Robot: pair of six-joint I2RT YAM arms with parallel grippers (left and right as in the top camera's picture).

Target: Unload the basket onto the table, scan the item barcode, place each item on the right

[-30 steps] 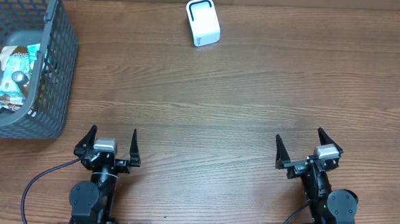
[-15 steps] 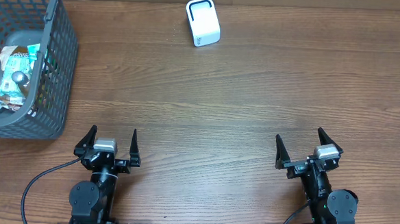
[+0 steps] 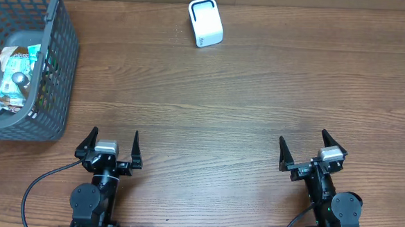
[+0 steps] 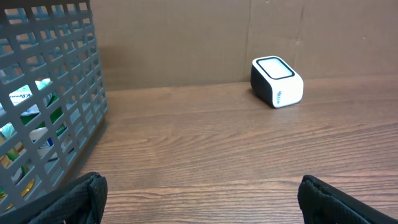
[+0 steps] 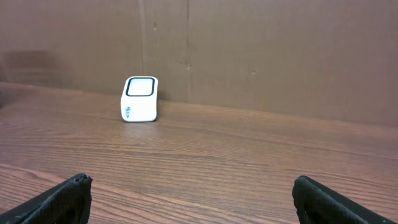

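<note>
Grey basket [image 3: 57, 71] far left: my spread left end effector [image 3: 114, 133] is to its right, nearer the front; right end effector [image 3: 303, 138] spread too.

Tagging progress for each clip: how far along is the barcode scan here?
Done: nothing visible yet. In hand: nothing. The left end effector and right end effector sit open and empty at the near edge of the table. Left to do: pick one of the packets out of the grey basket and bring its barcode to the white scanner at the far edge.
</note>
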